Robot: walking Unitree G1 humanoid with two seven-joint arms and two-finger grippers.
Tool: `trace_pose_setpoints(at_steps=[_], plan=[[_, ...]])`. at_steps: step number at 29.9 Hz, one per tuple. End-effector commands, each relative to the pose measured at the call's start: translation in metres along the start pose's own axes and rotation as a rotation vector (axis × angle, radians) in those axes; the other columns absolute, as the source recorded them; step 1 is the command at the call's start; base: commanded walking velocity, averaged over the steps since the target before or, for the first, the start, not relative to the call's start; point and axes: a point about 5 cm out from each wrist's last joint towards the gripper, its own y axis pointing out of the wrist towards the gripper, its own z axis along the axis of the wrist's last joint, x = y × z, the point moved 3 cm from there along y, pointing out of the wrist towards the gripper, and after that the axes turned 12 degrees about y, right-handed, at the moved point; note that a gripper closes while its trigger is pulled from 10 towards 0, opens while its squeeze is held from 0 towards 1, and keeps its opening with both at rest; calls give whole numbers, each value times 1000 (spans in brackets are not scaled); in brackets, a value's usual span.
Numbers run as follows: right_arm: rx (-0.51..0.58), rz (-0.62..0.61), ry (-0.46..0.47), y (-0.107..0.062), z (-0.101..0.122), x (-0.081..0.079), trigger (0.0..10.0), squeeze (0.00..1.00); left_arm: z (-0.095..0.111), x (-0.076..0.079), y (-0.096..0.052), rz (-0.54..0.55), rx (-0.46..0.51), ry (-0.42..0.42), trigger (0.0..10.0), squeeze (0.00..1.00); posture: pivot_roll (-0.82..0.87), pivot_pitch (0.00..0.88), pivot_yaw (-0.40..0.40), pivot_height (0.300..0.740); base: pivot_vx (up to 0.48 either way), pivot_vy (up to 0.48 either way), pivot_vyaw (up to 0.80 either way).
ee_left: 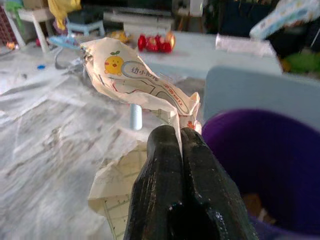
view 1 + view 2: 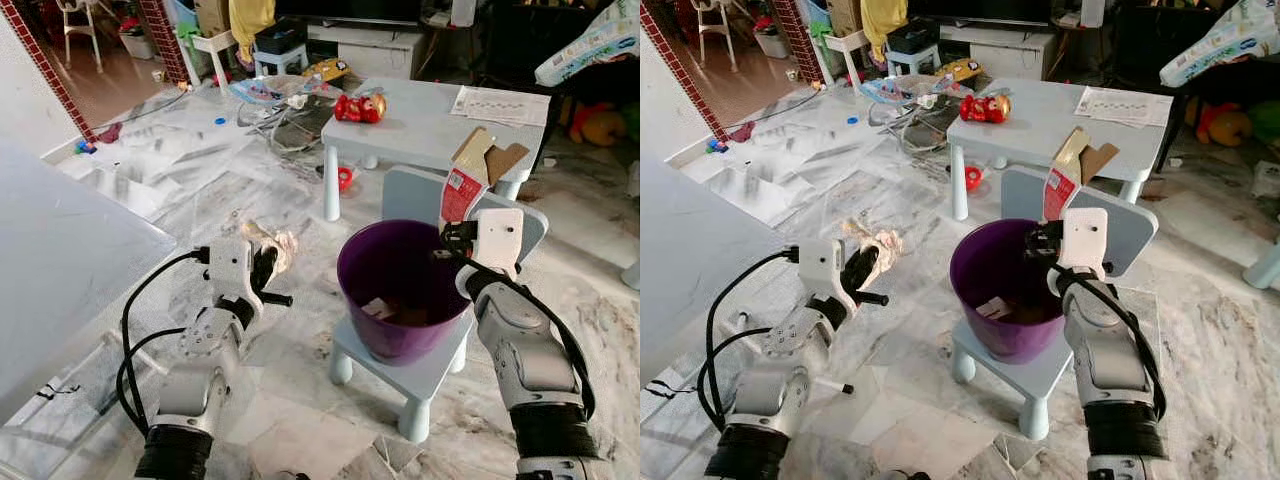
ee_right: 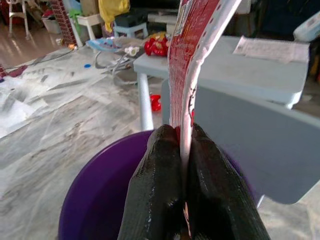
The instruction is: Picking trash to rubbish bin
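Fingers of right gripper (image 2: 447, 236) pinch a stiff, light red carton (image 2: 466, 180) over the purple bin (image 2: 400, 290); left gripper (image 2: 266, 268) nips a crumpled wrapper (image 1: 145, 85) — soft, featherweight (edge grips suffice) — just beside it.

A crumpled printed wrapper (image 2: 272, 245) hung left of the purple bin (image 2: 400, 290). A flattened red carton (image 2: 470, 175) stood upright above its rim; scraps lay inside.
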Motion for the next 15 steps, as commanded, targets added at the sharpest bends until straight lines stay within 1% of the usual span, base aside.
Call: trace_pose_setpoints(at_steps=[1,3,4,5,6,7,9,10,12,14,15], plan=[[-25,13,24,3,-6,-2,10000,0,-11,-6,-3,10,-40,28,10000,0,-46,83,124,740,0,0,0],[-88,25,62,9,-19,0,10000,0,-27,-6,-8,2,-84,34,10000,0,-40,86,129,740,0,0,0],[-88,25,62,9,-19,0,10000,0,-27,-6,-8,2,-84,34,10000,0,-40,86,129,740,0,0,0],[-149,17,61,13,-31,3,10000,0,-36,-2,-14,-30,-116,32,10000,0,-26,91,132,740,0,0,0],[-175,-3,61,15,-36,9,10000,0,-40,2,-19,-57,-127,35,10000,0,-13,96,135,740,0,0,0],[-191,-17,61,16,-40,12,10000,0,-43,4,-22,-76,-132,37,10000,0,-7,98,135,740,0,0,0],[-249,-64,47,18,-51,23,10000,0,-46,14,-35,-162,-148,23,10000,0,23,114,141,740,0,0,0],[-249,-64,47,18,-51,23,10000,0,-46,14,-35,-162,-148,23,10000,0,23,114,141,740,0,0,0],[-282,-94,36,19,-57,32,10000,0,-48,24,-49,-257,-160,10,10000,0,44,128,150,740,0,0,0],[-294,-111,19,18,-60,37,10000,0,-49,31,-60,-323,-177,10,10000,0,58,139,158,740,0,0,0],[-310,-130,20,19,-64,42,10000,0,-49,36,-67,-367,-178,17,10000,0,67,146,166,740,0,0,0]])
